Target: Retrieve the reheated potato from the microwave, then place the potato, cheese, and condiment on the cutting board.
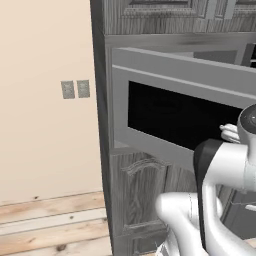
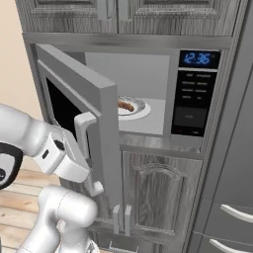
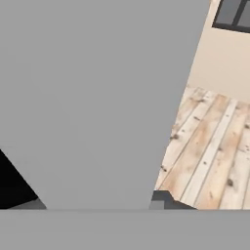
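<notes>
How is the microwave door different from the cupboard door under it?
The microwave door is swung open; the cupboard door below is shut. The microwave door is smooth grey metal with a dark window; the cupboard door is grainy grey wood with a carved arch panel. The microwave door has one pale bar handle. Both are grey.

The microwave [image 2: 163, 94] sits in a cabinet wall, between upper cabinets [image 2: 133, 15] and a lower cabinet door [image 2: 160, 197]. Its door [image 2: 81, 113] stands open to the left, with the handle [image 2: 84, 131] at its free edge. Inside, the potato [image 2: 125, 105] lies on a plate [image 2: 138, 111]. The control panel [image 2: 196, 94] is right of the cavity. The tool [image 2: 96, 187] is just beside the door, at the handle.
</notes>
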